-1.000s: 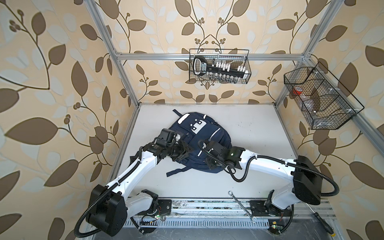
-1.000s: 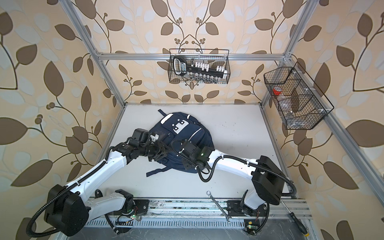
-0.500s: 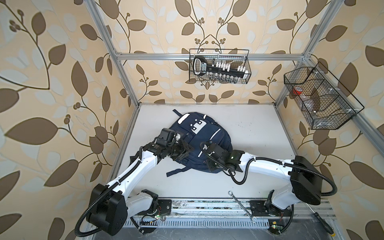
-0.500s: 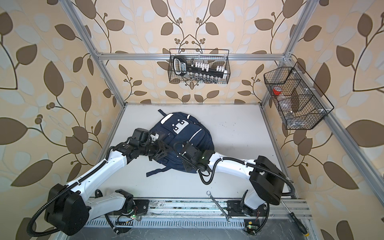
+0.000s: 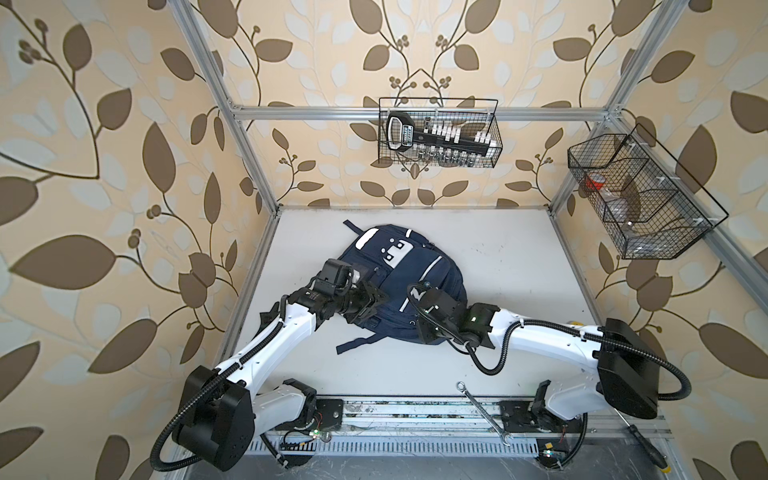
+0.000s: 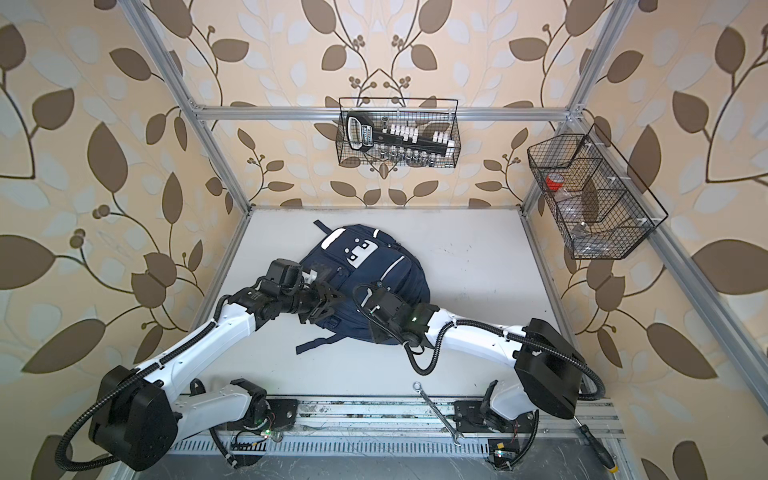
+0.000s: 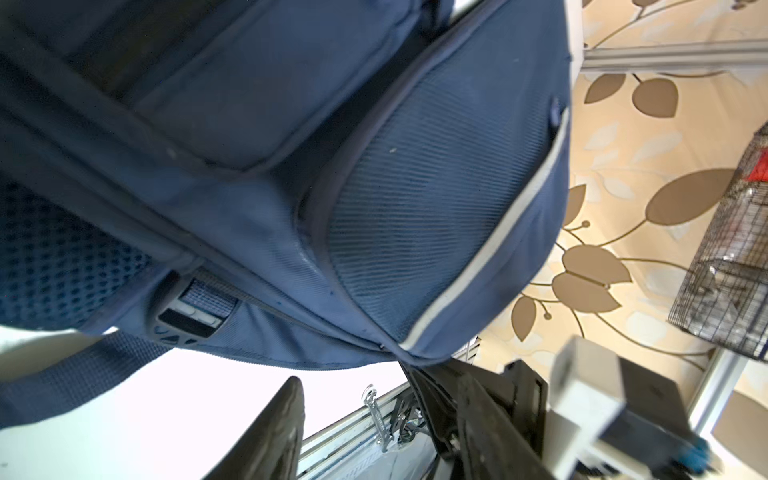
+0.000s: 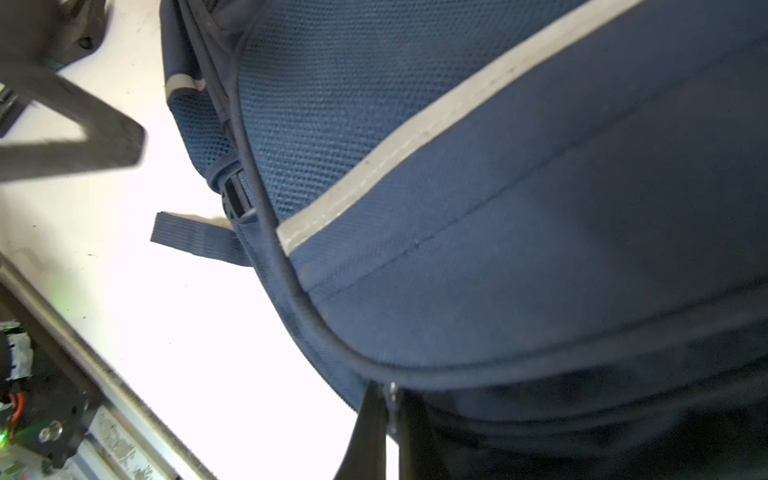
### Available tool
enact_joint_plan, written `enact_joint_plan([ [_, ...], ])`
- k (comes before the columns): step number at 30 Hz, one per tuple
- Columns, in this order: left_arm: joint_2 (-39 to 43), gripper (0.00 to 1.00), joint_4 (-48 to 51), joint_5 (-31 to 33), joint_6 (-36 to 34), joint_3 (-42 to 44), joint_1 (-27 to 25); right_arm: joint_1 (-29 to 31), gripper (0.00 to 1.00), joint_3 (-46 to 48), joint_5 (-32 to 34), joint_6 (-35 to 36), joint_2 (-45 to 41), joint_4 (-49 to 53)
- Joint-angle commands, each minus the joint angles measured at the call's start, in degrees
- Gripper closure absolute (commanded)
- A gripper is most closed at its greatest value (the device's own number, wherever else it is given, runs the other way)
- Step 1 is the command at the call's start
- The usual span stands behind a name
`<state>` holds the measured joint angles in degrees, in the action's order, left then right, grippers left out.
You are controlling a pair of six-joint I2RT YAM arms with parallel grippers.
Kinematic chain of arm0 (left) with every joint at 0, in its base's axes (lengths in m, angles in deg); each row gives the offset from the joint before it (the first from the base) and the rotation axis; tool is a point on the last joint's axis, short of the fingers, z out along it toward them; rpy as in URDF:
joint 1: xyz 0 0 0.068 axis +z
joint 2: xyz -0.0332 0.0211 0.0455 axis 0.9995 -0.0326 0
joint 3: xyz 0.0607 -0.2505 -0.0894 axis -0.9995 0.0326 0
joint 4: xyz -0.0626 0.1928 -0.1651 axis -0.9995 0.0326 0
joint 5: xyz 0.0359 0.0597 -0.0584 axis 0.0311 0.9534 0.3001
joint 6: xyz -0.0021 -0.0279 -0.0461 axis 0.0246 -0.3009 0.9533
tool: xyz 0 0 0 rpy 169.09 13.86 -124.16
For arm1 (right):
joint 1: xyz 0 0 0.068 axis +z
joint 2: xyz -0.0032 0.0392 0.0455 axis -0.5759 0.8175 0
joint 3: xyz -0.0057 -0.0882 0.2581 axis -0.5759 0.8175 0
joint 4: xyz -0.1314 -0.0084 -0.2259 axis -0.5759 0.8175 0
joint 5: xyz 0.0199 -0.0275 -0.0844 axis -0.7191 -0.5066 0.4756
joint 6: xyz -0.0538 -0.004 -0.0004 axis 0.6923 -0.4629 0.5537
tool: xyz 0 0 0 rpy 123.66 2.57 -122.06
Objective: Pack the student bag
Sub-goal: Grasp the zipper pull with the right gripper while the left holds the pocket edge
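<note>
The student bag [image 5: 409,282] lies front up, left of middle on the table [image 5: 519,257]. The right hand [image 8: 390,411] is pressed together on a small zip pull [image 8: 392,390] at its lower seam, likely to open it. The left hand [image 5: 374,307], spread, hovers at the near-left side, probably to brace the fabric. A loose strap [image 5: 357,343] trails forward; the back basket [image 5: 438,133], side basket [image 5: 636,195] and wrench [image 5: 484,411] lie well apart
</note>
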<state>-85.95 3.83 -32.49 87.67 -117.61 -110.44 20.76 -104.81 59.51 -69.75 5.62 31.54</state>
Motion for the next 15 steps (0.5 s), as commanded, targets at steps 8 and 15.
enact_joint_plan([
  [8, 2.3, 0.33, -8.3, 6.6, 15.1, 4.0, -9.2, 0.9, 1.0, -10.3, -1.5, 0.1, -1.3, 9.9],
  [15, 1.6, 0.33, -12.0, 5.7, 18.9, 4.0, -9.3, 0.9, 1.0, -14.4, -2.5, 0.7, -1.7, 13.4],
])
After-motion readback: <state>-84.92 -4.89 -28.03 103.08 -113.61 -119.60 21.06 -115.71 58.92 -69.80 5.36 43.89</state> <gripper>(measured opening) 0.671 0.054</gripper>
